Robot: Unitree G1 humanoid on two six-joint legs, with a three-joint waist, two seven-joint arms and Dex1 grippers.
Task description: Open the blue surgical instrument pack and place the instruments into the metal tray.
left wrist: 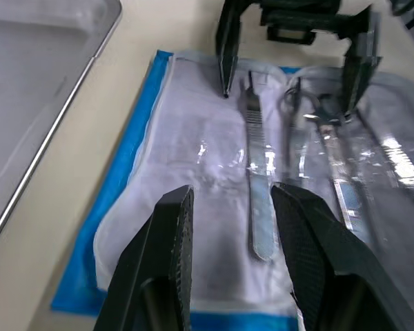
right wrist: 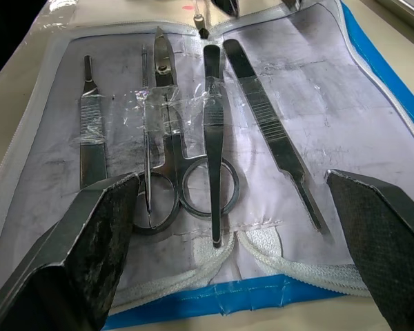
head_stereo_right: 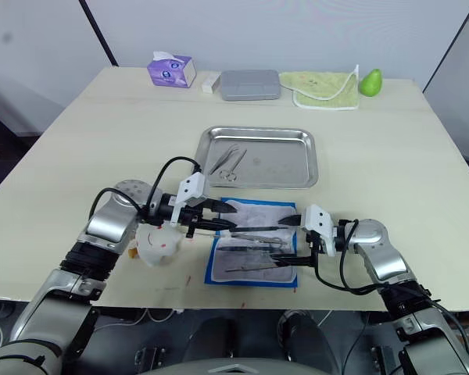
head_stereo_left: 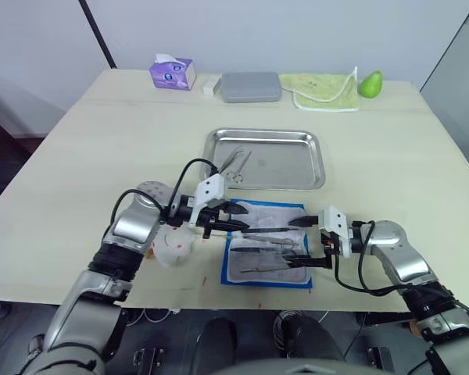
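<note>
From the head views, the pale wooden desk [head_stereo_left: 391, 156] carries a row along its far edge: a purple tissue box [head_stereo_left: 172, 73], a small white block [head_stereo_left: 211, 85], a grey hard case [head_stereo_left: 251, 87], a yellow-green cloth [head_stereo_left: 323, 88] and a green pear-shaped object [head_stereo_left: 370, 83]. The metal tray [head_stereo_left: 316, 160], shiny with a raised rim and rounded corners, sits mid-desk holding two tools, one of them ring-handled; most of its floor is bare. Just near of it lies the blue surgical instrument pack [head_stereo_left: 267, 244], opened flat, close to the desk's near edge. The left gripper [head_stereo_left: 236, 218] reaches in from the left and the right gripper [head_stereo_left: 306, 242] from the right, both over the pack. A crumpled white object [head_stereo_left: 172, 247] lies under the left arm.

Left wrist view: jaws moderately apart above the white padded lining, a flat scalpel handle [left wrist: 260, 179] beneath.

Right wrist view: jaws spread wide over the instruments [right wrist: 193, 131] under clear straps, scissors beside flat handles.
</note>
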